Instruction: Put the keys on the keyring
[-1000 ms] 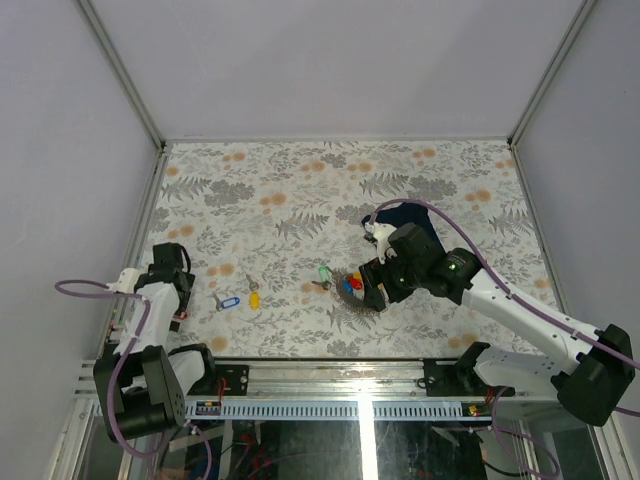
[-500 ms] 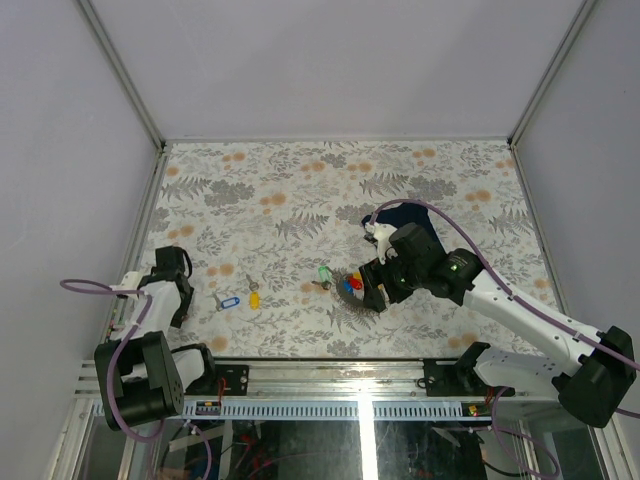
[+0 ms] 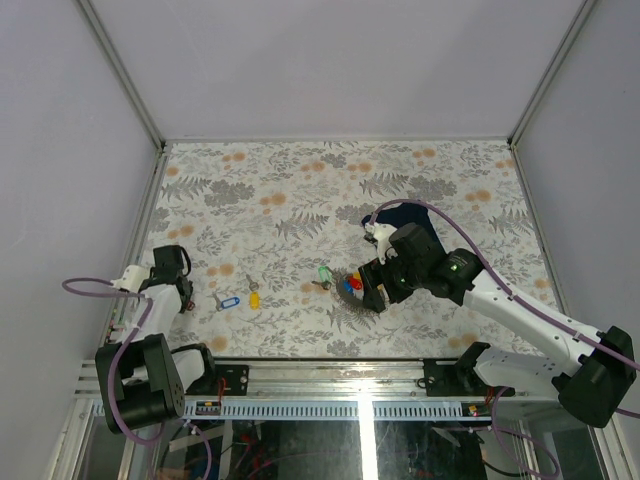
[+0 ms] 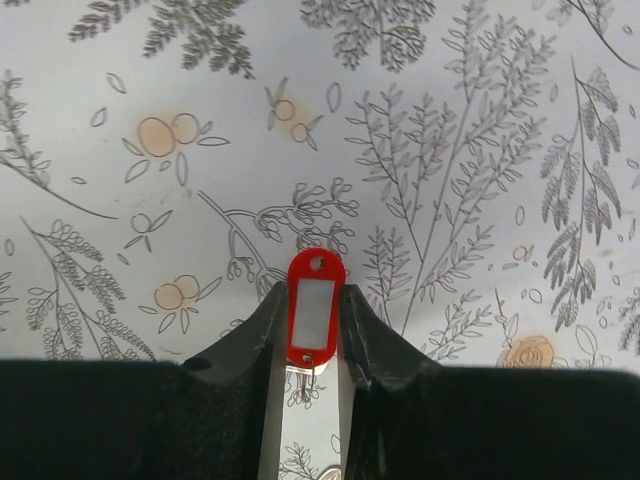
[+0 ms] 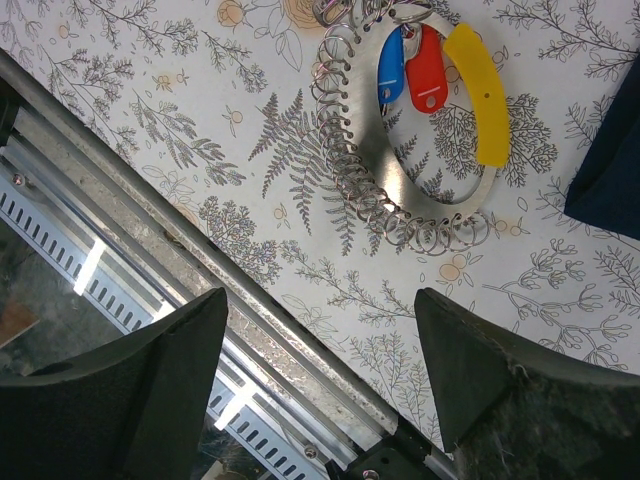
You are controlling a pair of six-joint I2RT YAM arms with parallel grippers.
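In the left wrist view my left gripper [image 4: 313,325] is shut on a red oval key tag [image 4: 315,305], which stands upright between the two black fingers over the floral table. A thin wire loop hangs under the tag; its key is mostly hidden. In the top view this gripper [image 3: 168,285] sits at the table's left edge. Three keys lie loose: blue tag [image 3: 228,300], yellow tag [image 3: 254,298], green tag [image 3: 323,273]. The keyring [image 5: 365,150], a silvery ring with a coiled rim and blue, red and yellow tags, lies flat below my right gripper [image 5: 320,305], which is open and holds nothing.
A dark navy cloth [image 3: 412,222] lies behind the right arm and shows at the right edge [image 5: 612,160] of the right wrist view. The metal rail of the table's near edge [image 5: 150,240] runs just beside the keyring. Grey walls enclose the table on three sides.
The left gripper has closed from wide open onto the red tag, and the left arm has shifted slightly downward. The right arm has barely moved.
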